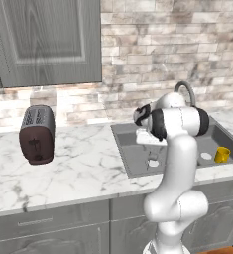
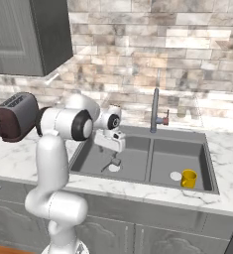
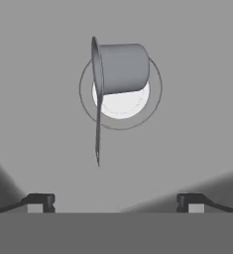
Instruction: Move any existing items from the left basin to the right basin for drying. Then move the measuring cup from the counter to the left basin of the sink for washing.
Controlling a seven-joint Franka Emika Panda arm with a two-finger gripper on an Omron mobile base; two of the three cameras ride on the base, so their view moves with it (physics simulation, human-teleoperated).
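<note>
Toaster (image 1: pixel 37 134) at far left of the left base view, standing on the marble surface (image 1: pixel 83 166), clear of the work. Centre frame, sink (image 2: pixel 138 171) set into that surface; measuring cup (image 3: pixel 120 69) lying tipped on its side over the round drain of the left basin (image 2: pixel 130 163), thin handle trailing toward the lower frame in the hand view, apparently where washing calls for it. Gripper (image 3: pixel 115 201) poised above the cup, jaws spread wide and holding nothing, likely just released. Right of centre, tap (image 2: pixel 155 110). Further right, yellow mug (image 2: pixel 189 178) upright in the right basin (image 2: pixel 180 154) beside its drain, placed for drying.
</note>
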